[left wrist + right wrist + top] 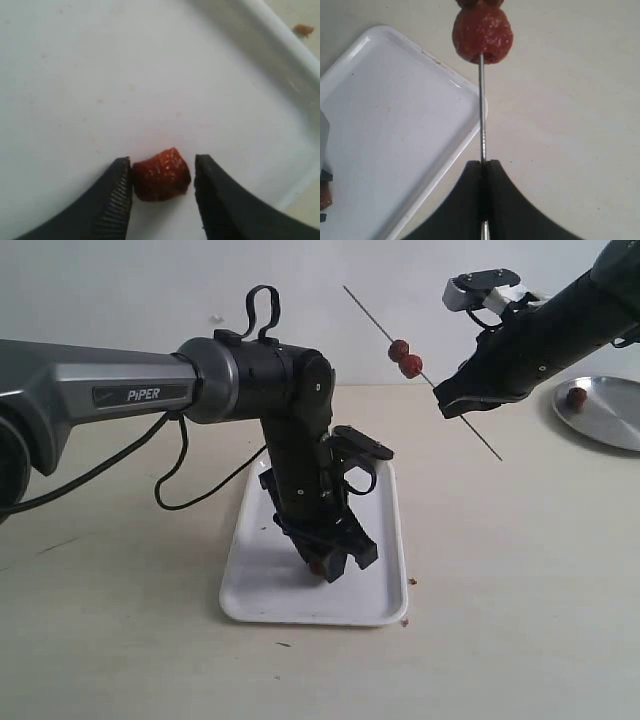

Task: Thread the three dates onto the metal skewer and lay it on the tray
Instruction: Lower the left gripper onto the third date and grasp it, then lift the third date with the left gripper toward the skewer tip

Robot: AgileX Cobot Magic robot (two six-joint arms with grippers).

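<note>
Two dark-red dates (405, 356) sit threaded on the thin metal skewer (470, 427), which slants in the air at the upper right. My right gripper (455, 400) is shut on the skewer below them. In the right wrist view the rod (481, 110) runs from the shut fingertips (484, 162) up to the nearer date (482, 34). The third date (161, 174) lies on the white tray (260, 585). My left gripper (325, 565) stands over it, open. One finger (122, 185) touches the date, while the other (207, 185) stands a little apart.
A round silver plate (610, 425) with a fourth red fruit (576, 396) sits at the far right of the beige table. Small red crumbs (413, 581) lie by the tray's right rim. The left arm's cable (200, 490) loops over the table.
</note>
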